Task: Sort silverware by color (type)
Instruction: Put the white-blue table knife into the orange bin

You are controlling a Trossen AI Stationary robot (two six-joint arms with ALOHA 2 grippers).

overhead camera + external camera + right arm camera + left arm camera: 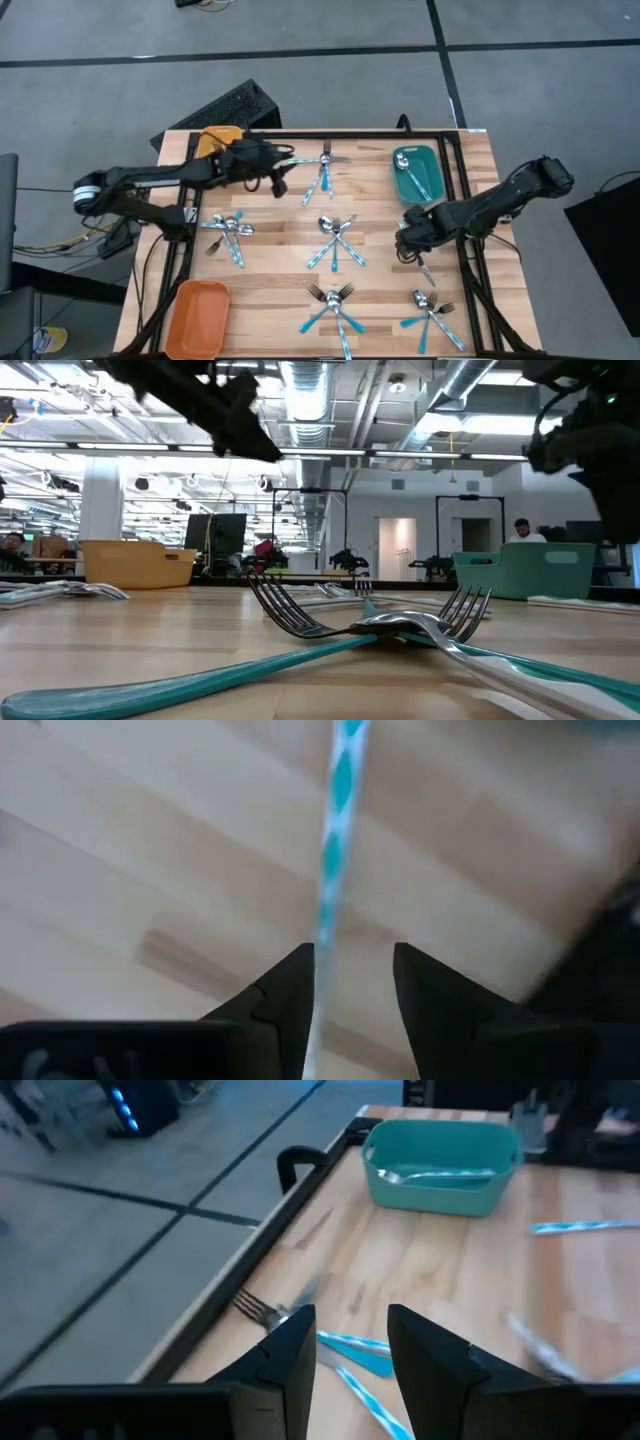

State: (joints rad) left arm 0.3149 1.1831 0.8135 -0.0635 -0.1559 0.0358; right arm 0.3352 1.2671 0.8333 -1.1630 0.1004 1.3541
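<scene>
Light-blue-handled forks, spoons and knives lie in several crossed heaps on the wooden table, at the far middle (pixel 325 170), left (pixel 230 230), centre (pixel 335 240) and near side (pixel 335 305), (pixel 430 315). My left gripper (pixel 280 168) hovers open and empty beside the far-middle heap, above a fork and blue handles (pixel 345 1345). My right gripper (pixel 408 240) is open, low over the table's right part. One striped blue handle (pixel 335 850) on the wood runs below its fingers. The teal tray (pixel 415 172) holds some silverware. My right gripper points down at the table with the striped handle (pixel 322 925) lying below the inner side of one finger (pixel 290 990). That finger does not touch it. The piece lies flat on the wood.
A yellow tray (pixel 220 138) stands at the far left corner and an orange tray (pixel 198 315) at the near left. A black frame (pixel 460 180) edges the table. In the low view two crossed forks (pixel 370 625) lie close in front.
</scene>
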